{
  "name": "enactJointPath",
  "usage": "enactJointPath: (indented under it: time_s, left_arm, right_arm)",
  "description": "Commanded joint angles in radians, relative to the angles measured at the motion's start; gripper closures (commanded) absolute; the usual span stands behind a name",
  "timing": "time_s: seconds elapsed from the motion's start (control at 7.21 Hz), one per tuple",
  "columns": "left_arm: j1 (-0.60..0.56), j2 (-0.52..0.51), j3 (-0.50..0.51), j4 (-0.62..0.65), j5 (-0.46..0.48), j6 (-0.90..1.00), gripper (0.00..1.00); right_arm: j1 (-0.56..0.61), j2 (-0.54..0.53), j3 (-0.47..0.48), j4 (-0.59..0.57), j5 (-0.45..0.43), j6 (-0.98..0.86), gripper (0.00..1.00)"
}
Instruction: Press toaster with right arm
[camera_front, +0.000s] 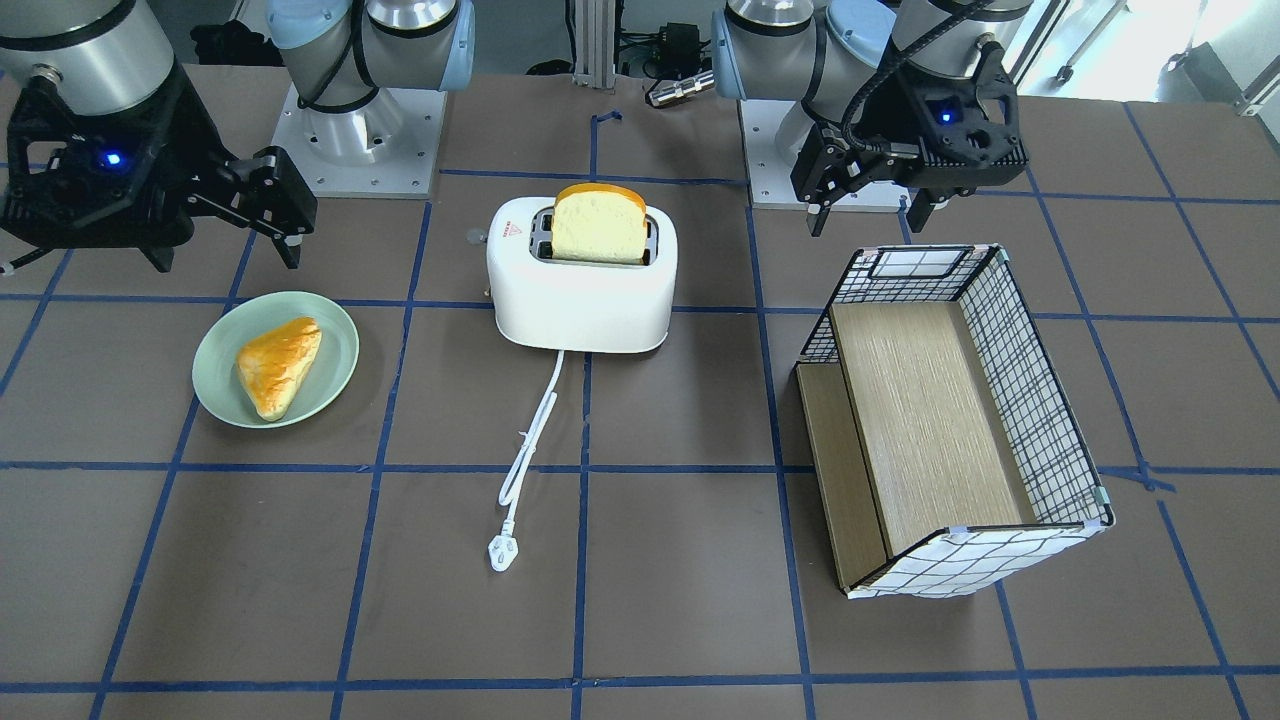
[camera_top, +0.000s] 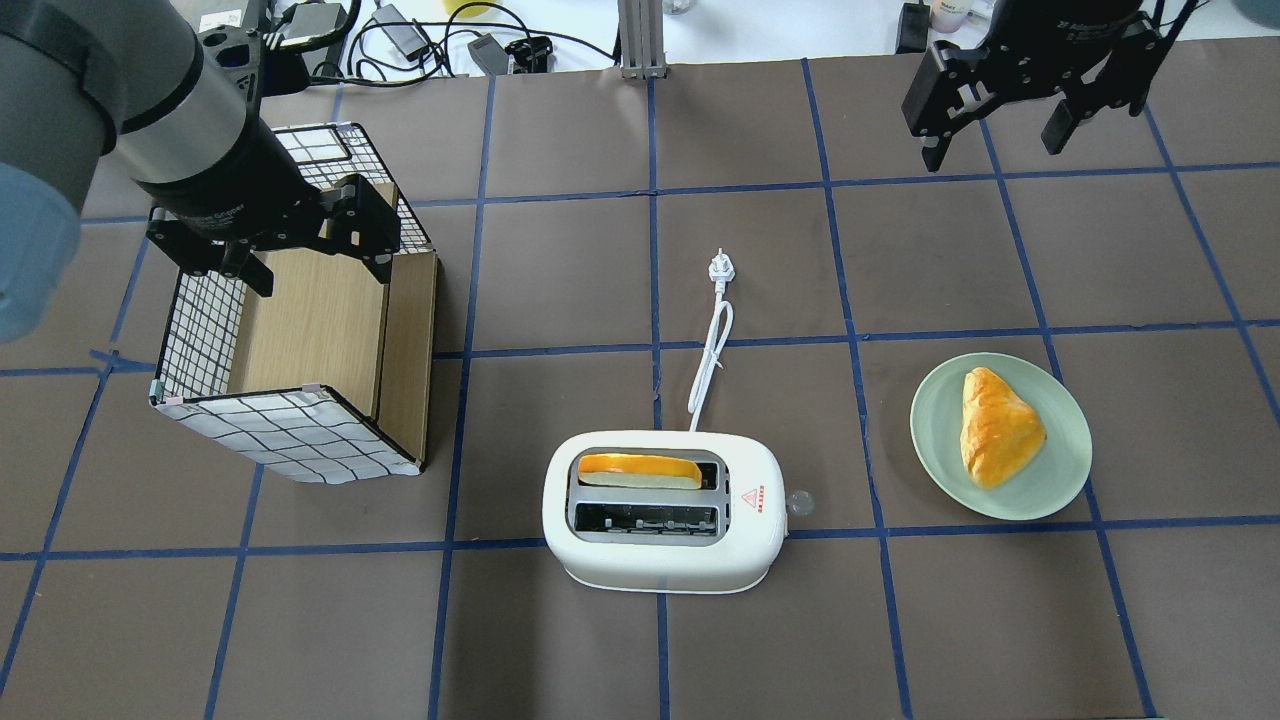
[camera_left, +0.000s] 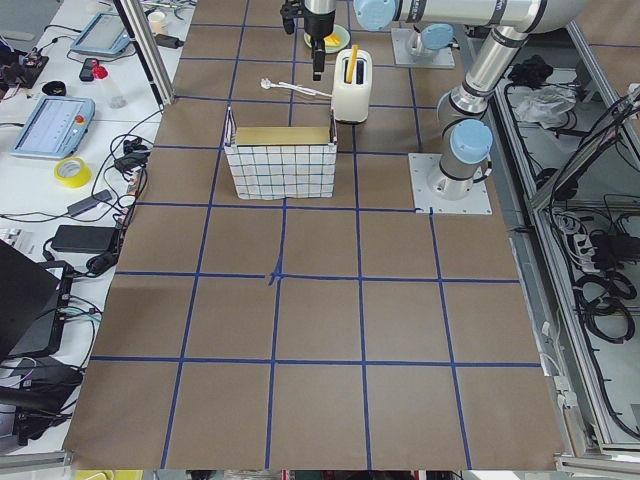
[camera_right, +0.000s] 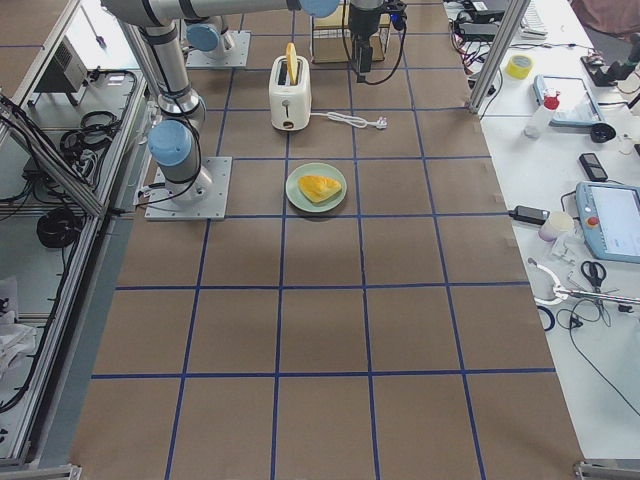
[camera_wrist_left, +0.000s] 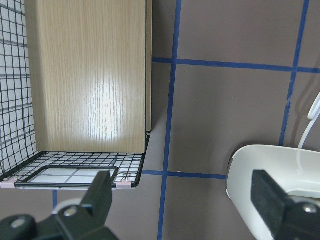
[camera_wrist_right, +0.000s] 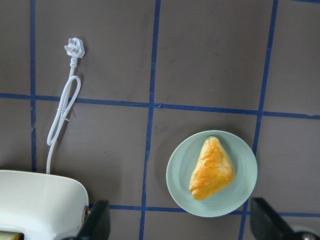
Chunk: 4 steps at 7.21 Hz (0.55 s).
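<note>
White toaster (camera_top: 660, 560) lengthwise across table (camera_top: 760, 250), knob end (camera_top: 799, 503) toward plate (camera_top: 930, 440), right gripper (camera_top: 992, 150) released, left gripper (camera_top: 320, 275) released

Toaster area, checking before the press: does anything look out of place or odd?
The plug of the toaster lies loose on the table, connected to nothing. A bread slice stands high out of one slot; the other slot is empty. Nothing looks spilled or damaged.

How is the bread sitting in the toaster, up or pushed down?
Up. Most of the bread stands above the top of the toaster.
</note>
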Motion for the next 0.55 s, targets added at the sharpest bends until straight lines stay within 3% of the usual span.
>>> enactJointPath:
  time_s: [0.0, 0.42]
  left_arm:
    - [0.000, 0.000, 0.000, 0.000, 0.000, 0.000, 0.00]
    - [0.000, 0.000, 0.000, 0.000, 0.000, 0.000, 0.00]
  right_arm:
    - [0.013, 0.016, -0.013, 0.007, 0.011, 0.031, 0.00]
    - [0.012, 0.014, -0.005, -0.011, 0.048, 0.042, 0.00]
